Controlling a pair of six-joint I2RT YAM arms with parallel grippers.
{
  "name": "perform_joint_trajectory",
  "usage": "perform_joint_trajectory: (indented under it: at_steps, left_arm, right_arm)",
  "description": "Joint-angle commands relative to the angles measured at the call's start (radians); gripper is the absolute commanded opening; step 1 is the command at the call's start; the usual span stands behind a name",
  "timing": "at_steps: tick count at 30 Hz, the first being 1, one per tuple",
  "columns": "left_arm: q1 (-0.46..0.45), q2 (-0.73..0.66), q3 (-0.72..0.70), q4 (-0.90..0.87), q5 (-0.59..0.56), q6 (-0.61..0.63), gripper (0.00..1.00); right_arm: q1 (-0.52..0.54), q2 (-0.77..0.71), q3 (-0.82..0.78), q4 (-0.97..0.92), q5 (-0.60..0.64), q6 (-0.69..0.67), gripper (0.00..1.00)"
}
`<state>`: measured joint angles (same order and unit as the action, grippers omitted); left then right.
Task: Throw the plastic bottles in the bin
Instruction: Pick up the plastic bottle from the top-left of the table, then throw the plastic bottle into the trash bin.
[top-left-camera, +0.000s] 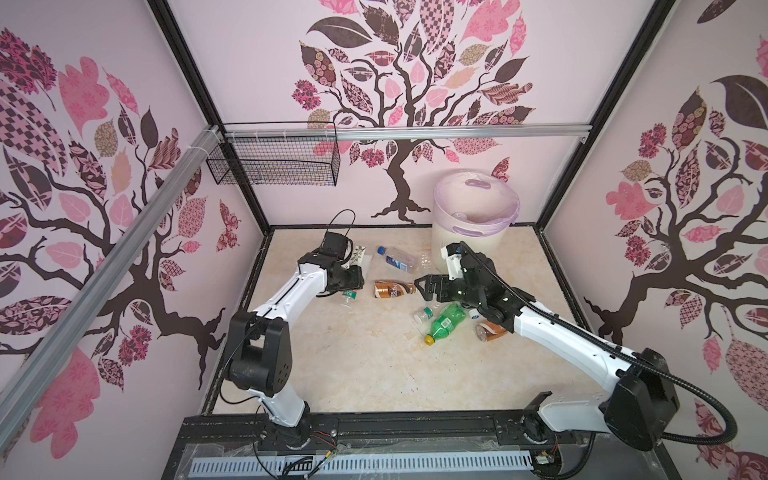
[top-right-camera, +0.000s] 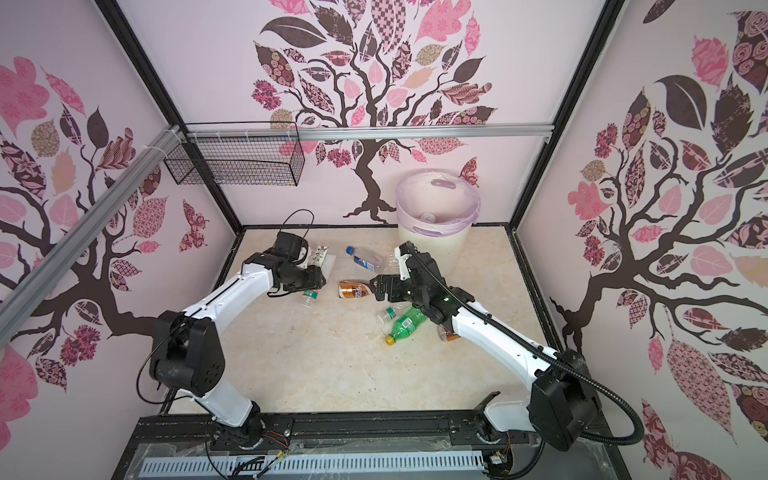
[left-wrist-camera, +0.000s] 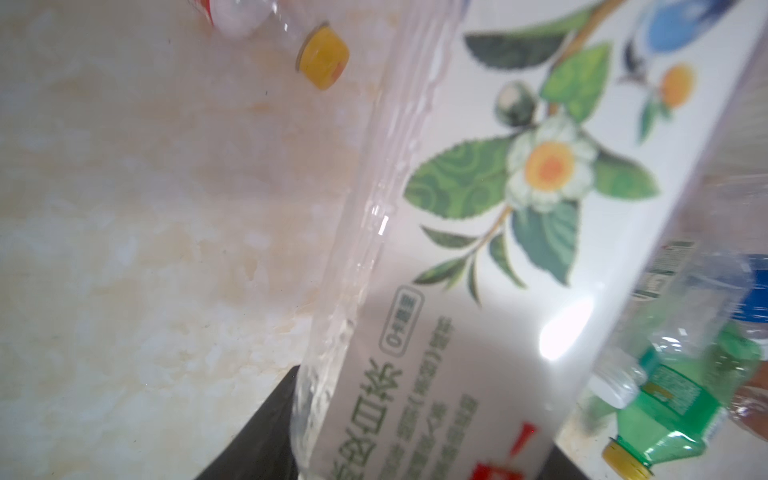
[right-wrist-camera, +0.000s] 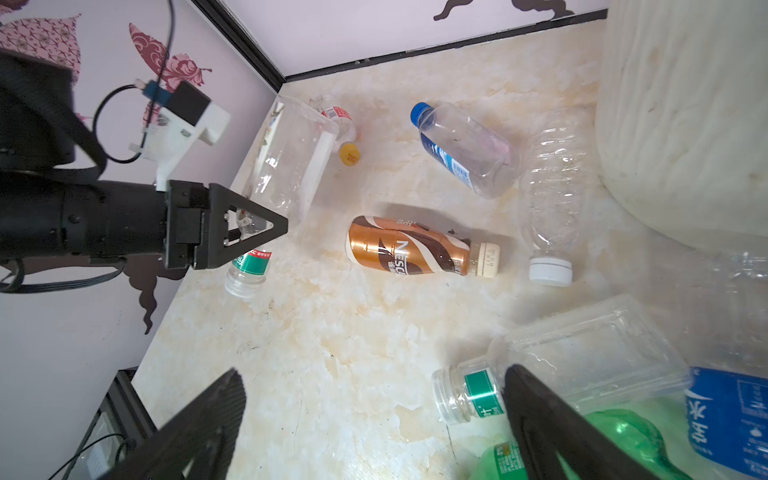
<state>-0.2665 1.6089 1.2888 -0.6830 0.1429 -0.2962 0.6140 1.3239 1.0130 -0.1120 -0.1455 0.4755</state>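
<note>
1. Far left, a black wire mesh basket (top-left-camera: 274, 163) hangs from the rail on the back wall, well apart from everything on the table (top-left-camera: 365, 374).
2. Your left gripper (top-left-camera: 356, 277) sits low by the left wall. It is clamped on the floral-label bottle (top-left-camera: 360, 254), a large clear one. In the left wrist view this bottle (left-wrist-camera: 519, 208) fills the gap between the dark fingers. It is held above the table.
3. Just beside that gripper, partly under it, is that bottle's green-banded neck (top-left-camera: 346, 297).
4. The right wrist view shows a red-label bottle (right-wrist-camera: 338, 122) with a yellow cap, lying beyond the floral-label bottle.
5. In the middle lie the blue-capped bottle (top-left-camera: 397, 258) and, nearer you, the brown-labelled bottle (top-left-camera: 392, 289), both on their sides.
6. Your right gripper (top-left-camera: 423, 289) hovers with its jaws spread wide and nothing between them. In both top views its tips are just beside the brown-labelled bottle's cap.
7. Nearer you lies the green bottle (top-left-camera: 446, 322) with a yellow cap, touching a clear white-capped bottle (top-left-camera: 424, 314). A second brown bottle (top-left-camera: 488, 331) lies partly under the right arm.
8. At the back right stands the bin (top-left-camera: 490, 241), upright with its lilac liner. A ribbed clear bottle (right-wrist-camera: 552, 187) lies just beside its base.
</note>
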Motion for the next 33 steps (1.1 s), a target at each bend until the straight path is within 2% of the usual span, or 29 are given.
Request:
perform_joint_trajectory:
  at_steps: [1, 6, 9, 16, 26, 33]
  left_arm:
    - [-0.042, -0.084, -0.038, 0.145, 0.074, -0.005, 0.61]
    - [-0.184, -0.162, -0.023, 0.188, 0.052, 0.012, 0.6]
    - [-0.285, -0.198, -0.019, 0.21, -0.005, 0.012, 0.6]
    - [-0.412, -0.231, -0.011, 0.235, -0.074, 0.015, 0.61]
    - [-0.454, -0.291, -0.059, 0.291, -0.064, -0.011, 0.61]
    - [-0.459, -0.31, -0.072, 0.281, -0.062, -0.006, 0.64]
  right_arm:
    - [0.003, -0.03, 0.091, 0.013, -0.043, 0.069, 1.0]
    - [0.002, -0.017, 0.183, 0.04, -0.079, 0.122, 0.99]
    - [0.003, -0.016, 0.216, 0.041, -0.041, 0.123, 1.0]
    - [0.0, -0.012, 0.243, 0.029, -0.005, 0.116, 0.99]
    - [-0.001, -0.011, 0.228, 0.047, 0.036, 0.124, 0.97]
    - [0.0, 0.01, 0.231, 0.081, 0.016, 0.136, 0.78]
